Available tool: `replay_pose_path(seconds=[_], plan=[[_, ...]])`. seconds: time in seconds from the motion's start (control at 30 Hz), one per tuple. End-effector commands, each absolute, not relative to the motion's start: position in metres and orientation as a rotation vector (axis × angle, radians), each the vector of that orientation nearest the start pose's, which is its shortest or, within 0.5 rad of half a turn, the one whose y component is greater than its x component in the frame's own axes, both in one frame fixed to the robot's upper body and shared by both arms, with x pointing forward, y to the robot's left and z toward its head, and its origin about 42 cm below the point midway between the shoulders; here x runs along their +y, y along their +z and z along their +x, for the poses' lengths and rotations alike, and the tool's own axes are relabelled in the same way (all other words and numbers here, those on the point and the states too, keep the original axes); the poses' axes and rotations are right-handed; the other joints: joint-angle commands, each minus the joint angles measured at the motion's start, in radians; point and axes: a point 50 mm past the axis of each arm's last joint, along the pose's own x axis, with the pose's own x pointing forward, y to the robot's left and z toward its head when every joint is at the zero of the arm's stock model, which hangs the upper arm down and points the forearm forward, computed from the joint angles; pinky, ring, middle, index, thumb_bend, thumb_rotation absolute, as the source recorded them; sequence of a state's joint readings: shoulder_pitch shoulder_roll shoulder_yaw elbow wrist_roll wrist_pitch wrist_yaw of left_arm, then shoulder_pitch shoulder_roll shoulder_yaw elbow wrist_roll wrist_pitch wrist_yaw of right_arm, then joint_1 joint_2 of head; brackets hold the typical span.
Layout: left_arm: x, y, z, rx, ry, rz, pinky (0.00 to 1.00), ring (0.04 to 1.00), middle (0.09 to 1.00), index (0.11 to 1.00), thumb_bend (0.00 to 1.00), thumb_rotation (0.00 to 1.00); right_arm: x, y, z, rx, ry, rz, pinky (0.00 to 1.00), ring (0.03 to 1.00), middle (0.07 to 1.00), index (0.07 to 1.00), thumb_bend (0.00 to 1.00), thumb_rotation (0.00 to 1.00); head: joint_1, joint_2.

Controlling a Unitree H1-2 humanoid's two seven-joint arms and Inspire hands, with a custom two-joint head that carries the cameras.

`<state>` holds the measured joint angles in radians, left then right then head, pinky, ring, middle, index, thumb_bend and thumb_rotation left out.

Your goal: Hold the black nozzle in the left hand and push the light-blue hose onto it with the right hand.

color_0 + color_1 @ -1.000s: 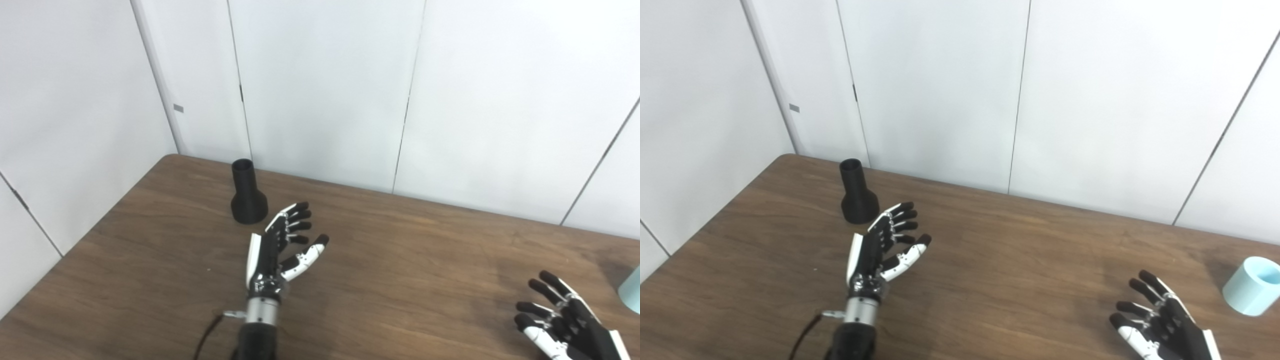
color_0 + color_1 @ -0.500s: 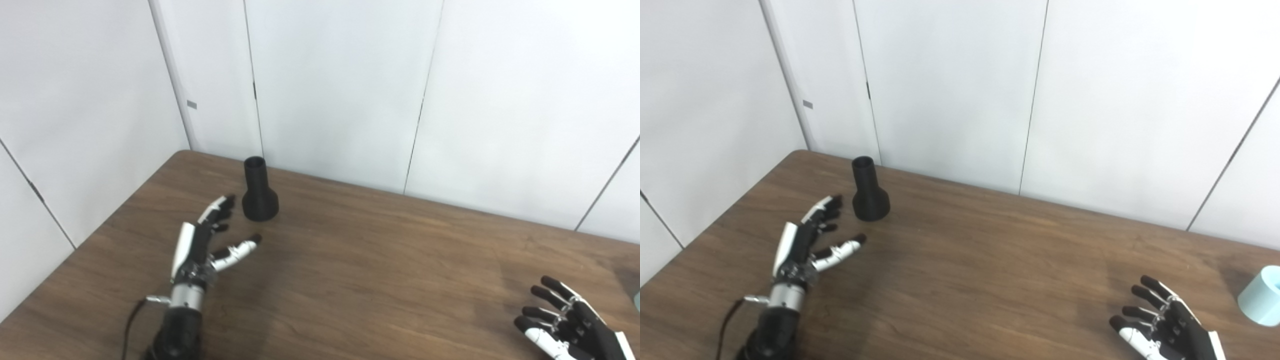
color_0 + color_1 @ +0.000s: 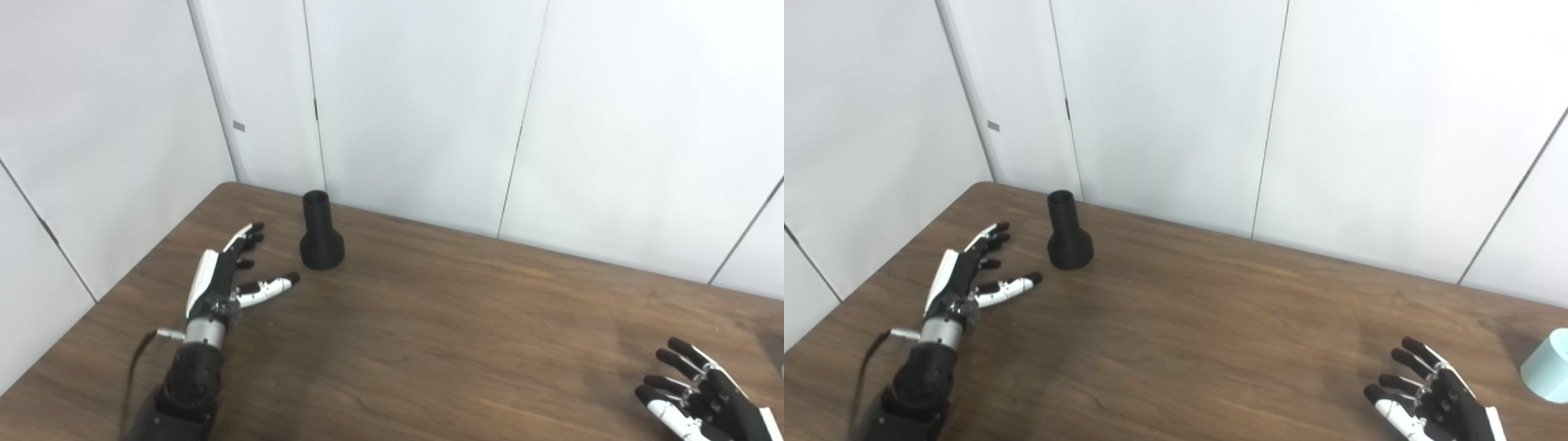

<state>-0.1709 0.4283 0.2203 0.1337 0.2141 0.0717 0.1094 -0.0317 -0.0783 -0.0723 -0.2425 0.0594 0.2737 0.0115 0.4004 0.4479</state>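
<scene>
The black nozzle (image 3: 321, 236) stands at 2 o'clock from the wide-open, empty left hand (image 3: 228, 277), looks hard and light, and its thin neck seems best to grab.

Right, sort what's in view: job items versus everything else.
Job:
nozzle, upright on the table
hose, at the right edge
left hand, open, beside the nozzle, not touching
right hand, open, short of the hose

Everything else:
table
wall panels

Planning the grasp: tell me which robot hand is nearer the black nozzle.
Left. The left robot hand lies open just left of the black nozzle, not touching; the right robot hand is far across the table.
</scene>
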Motion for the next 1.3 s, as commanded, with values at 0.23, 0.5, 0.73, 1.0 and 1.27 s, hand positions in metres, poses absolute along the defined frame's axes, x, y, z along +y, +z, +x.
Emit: replay_pose_path(seconds=[0.23, 0.5, 0.73, 1.0, 1.27], plan=[[0.430, 0.195, 0.363, -0.008, 0.303, 0.684, 0.81, 0.893, 0.932, 0.953, 0.99, 0.34, -0.243, 0.175, 0.291, -0.073, -0.034, -0.010, 0.55, 0.581, 0.748, 0.763, 0.51, 0.00, -0.005, 0.004], [0.418, 0.195, 0.388, 0.006, 0.257, 0.671, 0.88, 0.955, 0.979, 0.966, 1.00, 0.35, -0.241, 0.179, 0.287, -0.079, -0.034, -0.016, 0.54, 0.604, 0.764, 0.775, 0.50, 0.00, -0.017, 0.010], [0.404, 0.193, 0.404, -0.008, 0.221, 0.709, 0.91, 0.977, 0.992, 0.977, 0.99, 0.37, -0.242, 0.183, 0.284, -0.083, -0.046, -0.022, 0.57, 0.600, 0.769, 0.779, 0.48, 0.00, -0.026, 0.014], [0.396, 0.189, 0.416, 0.009, 0.214, 0.702, 1.00, 1.000, 1.000, 0.994, 1.00, 0.37, -0.241, 0.186, 0.281, -0.091, -0.045, -0.014, 0.53, 0.600, 0.768, 0.778, 0.48, 0.00, -0.036, 0.019], [0.388, 0.186, 0.424, 0.007, 0.213, 0.735, 1.00, 1.000, 0.997, 0.981, 1.00, 0.38, -0.239, 0.188, 0.278, -0.095, -0.041, -0.017, 0.54, 0.592, 0.771, 0.792, 0.46, 0.00, -0.045, 0.026]])
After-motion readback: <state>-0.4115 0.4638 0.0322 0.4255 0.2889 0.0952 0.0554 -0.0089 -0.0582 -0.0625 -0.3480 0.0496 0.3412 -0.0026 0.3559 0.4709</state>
